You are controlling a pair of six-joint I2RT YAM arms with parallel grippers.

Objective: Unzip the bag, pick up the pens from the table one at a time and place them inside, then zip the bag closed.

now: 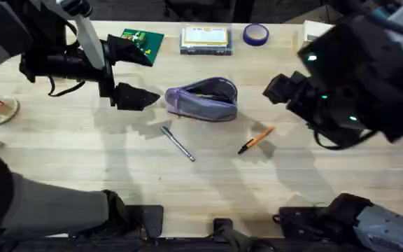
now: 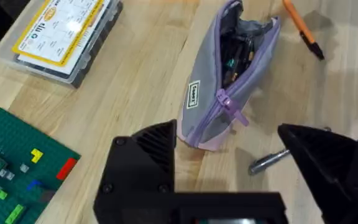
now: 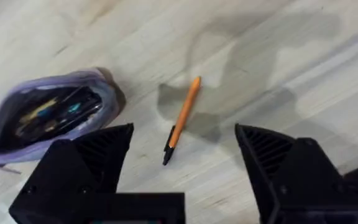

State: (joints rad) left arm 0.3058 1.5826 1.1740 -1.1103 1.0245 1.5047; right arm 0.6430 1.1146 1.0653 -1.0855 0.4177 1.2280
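Orange pen [image 3: 183, 118] lies below open right claw [image 3: 185, 168]

Print on the box's yellow label [image 2: 67, 28] and the bag's tag [image 2: 194, 95] is illegible.

The bag [image 1: 203, 100], a soft lavender pouch with a grey side panel, lay on its side on the light wooden table [image 1: 208, 189], its top zipper open and colourful items showing inside. The silver-grey pen [image 1: 178, 143] lay flat on the wood just in front of the bag's left end, slanted. The orange pen [image 1: 256, 139] with its black tip lay off the bag's right front, apart from it.
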